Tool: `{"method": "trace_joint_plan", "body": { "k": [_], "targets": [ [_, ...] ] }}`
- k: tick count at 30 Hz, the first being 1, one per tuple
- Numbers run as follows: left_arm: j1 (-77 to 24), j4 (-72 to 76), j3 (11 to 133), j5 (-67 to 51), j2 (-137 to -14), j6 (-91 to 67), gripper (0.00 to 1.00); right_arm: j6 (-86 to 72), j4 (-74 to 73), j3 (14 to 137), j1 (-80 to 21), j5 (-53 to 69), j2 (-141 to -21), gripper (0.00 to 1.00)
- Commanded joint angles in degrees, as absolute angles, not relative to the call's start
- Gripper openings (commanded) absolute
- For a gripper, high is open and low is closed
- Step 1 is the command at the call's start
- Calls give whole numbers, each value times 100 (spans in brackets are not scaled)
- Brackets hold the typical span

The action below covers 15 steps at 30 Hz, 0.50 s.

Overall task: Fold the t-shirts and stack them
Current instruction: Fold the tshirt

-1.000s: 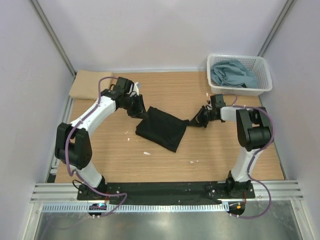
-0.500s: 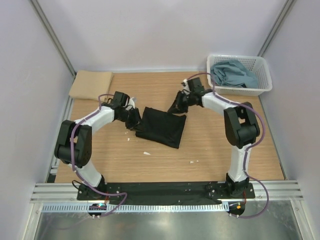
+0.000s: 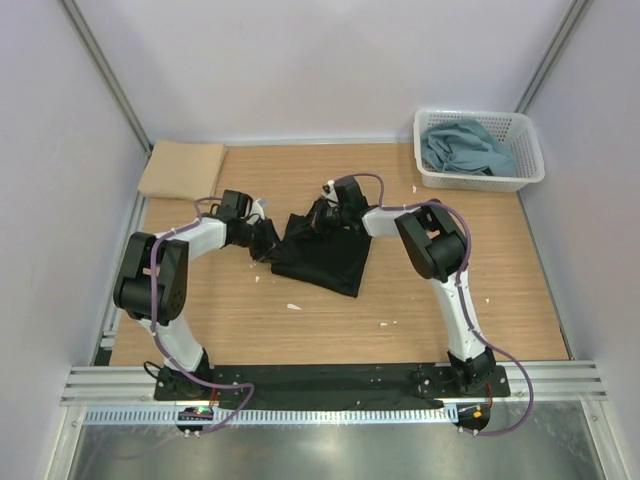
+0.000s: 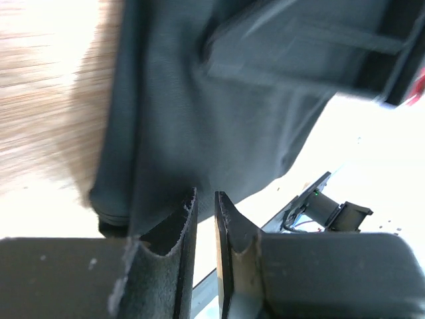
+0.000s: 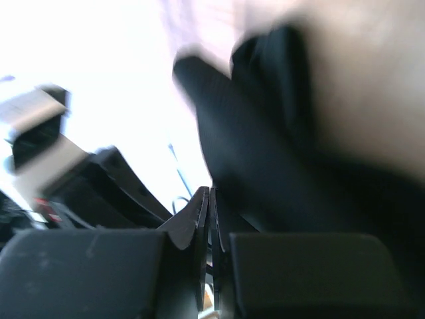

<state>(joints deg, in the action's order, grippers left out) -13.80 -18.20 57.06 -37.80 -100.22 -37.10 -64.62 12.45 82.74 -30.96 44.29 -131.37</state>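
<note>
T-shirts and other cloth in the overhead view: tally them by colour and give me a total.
Black soft cloth t-shirt, partly folded: 1
Tan-beige folded cloth shirt: 1
Dusty blue-grey crumpled cloth heap in the white plastic lattice basket: 1 heap; how many shirts it holds cannot be told
Total: 3

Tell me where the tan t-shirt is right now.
Top view: the tan t-shirt lies folded at the far left corner of the table, apart from the black t-shirt at mid-table.
</note>
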Motion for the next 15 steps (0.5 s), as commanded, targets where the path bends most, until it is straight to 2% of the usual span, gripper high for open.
{"method": "trace_joint_plan", "body": {
  "k": [1,9,15],
  "targets": [
    [-1345,-1565,5651,-3990,-10151,-3709,17,-7127,2205,8613,-3067,4544,-13350,9],
    [-1257,-1529,5537,-3981,-10485,-3647,15,-7260,2224,9439,-3024,4360,-14071,9],
    [-1187,-1521,5388,-3929,-10529,-3604,14,-7032,1373,9949,-2901,3956,-14387,9]
  ]
}}
